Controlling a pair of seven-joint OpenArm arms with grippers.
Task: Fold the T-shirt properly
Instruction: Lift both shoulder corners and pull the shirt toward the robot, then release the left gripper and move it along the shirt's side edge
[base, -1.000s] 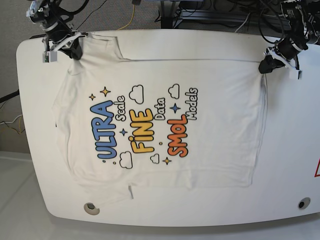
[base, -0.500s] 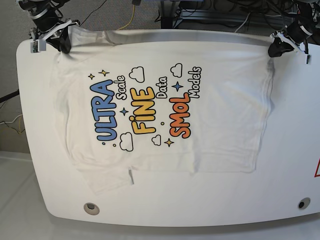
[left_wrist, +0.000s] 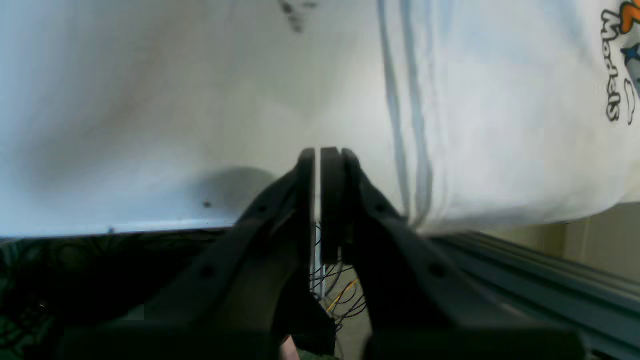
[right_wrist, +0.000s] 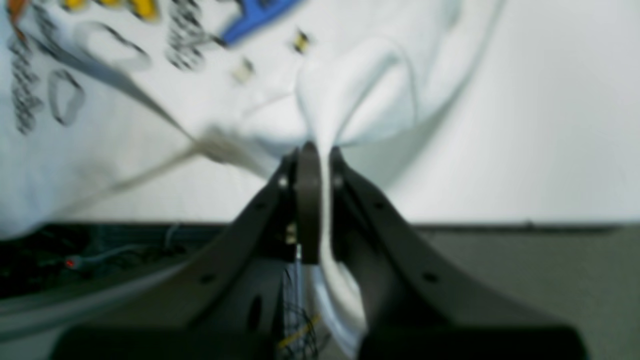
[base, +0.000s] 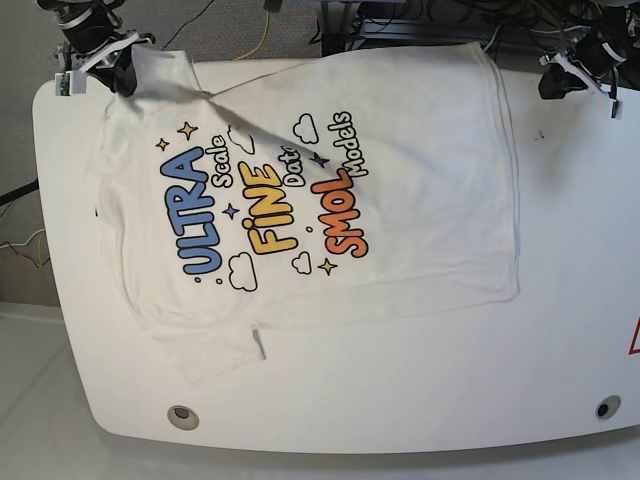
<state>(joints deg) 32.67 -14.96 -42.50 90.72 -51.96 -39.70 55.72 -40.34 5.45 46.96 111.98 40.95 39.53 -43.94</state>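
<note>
Gripping the T-shirt (base: 400, 170) corner, right end effector (right_wrist: 318, 150) closed

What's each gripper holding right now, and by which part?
The right gripper pinches a bunched corner fold of the white printed cotton T-shirt, near the blue "ULTRA". The left gripper is shut with no cloth between its jaws; the shirt edge lies beside it.

White table with a shirt on it

We see the T-shirt (base: 300, 200) spread print-up across the rounded white table (base: 450, 400), its far edge overhanging the back rim.
</note>
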